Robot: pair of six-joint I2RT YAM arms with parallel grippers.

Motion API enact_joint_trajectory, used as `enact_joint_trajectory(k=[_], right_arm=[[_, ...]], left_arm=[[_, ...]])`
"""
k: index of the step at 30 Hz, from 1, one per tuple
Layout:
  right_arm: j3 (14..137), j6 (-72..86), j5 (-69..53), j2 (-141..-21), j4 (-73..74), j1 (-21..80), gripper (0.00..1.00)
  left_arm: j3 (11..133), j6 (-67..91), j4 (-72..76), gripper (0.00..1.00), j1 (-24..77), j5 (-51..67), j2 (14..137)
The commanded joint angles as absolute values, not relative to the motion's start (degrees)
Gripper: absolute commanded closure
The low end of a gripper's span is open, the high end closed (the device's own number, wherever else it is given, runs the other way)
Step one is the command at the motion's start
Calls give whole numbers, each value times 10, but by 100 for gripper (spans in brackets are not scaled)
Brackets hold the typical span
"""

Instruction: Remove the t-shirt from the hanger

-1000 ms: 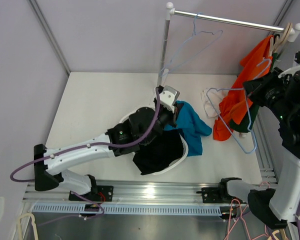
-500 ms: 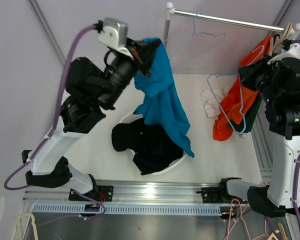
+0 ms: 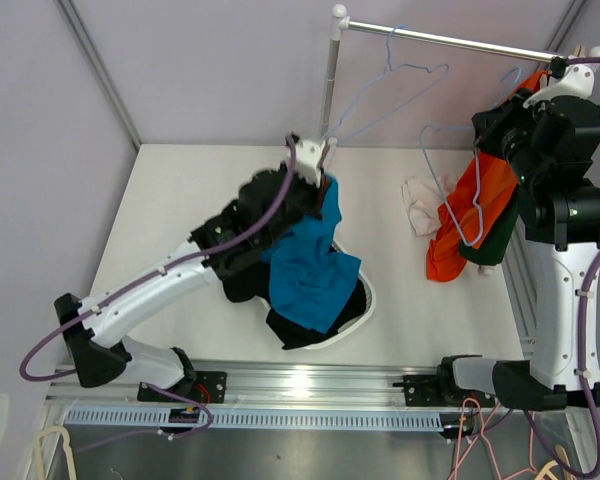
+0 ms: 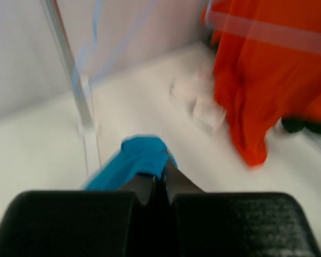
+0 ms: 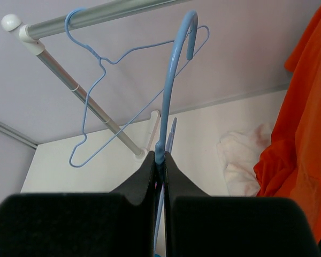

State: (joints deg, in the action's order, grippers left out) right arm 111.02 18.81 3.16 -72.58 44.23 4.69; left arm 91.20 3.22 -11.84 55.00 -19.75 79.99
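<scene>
Because the t-shirt [image 3: 305, 275] looks freed, my left hand [image 3: 325, 183] clenches it, with the basket [image 3: 369, 300] beneath. My right hand [image 5: 160, 160] grasps the bare hanger [image 5: 174, 80], with the rail [image 5: 96, 13] above.

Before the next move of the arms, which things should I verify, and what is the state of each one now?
1. Blue t-shirt free of the blue hanger: ok, they are apart.
2. Left claw shut on the t-shirt: ok.
3. T-shirt above the white basket: ok, its lower end lies on the black clothing there.
4. Right claw shut on the hanger below its hook: ok.
5. Held hanger's hook over the rail: not ok, it seems short of it.
</scene>
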Motion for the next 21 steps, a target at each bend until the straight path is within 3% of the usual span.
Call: enact_joint_trajectory(k=[1, 9, 15, 16, 18, 19, 20, 21], right_arm=[[1136, 161, 26, -745, 386, 48, 100], [1151, 103, 48, -812, 315, 54, 100], [1262, 54, 97, -913, 332, 82, 100], [1277, 48, 105, -926, 334, 88, 100], [1287, 24, 124, -946, 313, 104, 100], [1284, 18, 131, -949, 303, 110, 100], [1283, 13, 141, -953, 296, 112, 100], [1286, 10, 144, -956, 287, 118, 100]], left_arm=[[758, 158, -54, 99, 544, -246, 708], [366, 391, -29, 99, 546, -264, 649], [363, 416, -18, 96, 546, -233, 764], [366, 410, -16, 91, 546, -226, 772], [353, 407, -4, 67, 548, -226, 773], [343, 404, 20, 50, 549, -219, 763], [324, 403, 58, 20, 551, -215, 752], [313, 402, 70, 5, 551, -214, 725]])
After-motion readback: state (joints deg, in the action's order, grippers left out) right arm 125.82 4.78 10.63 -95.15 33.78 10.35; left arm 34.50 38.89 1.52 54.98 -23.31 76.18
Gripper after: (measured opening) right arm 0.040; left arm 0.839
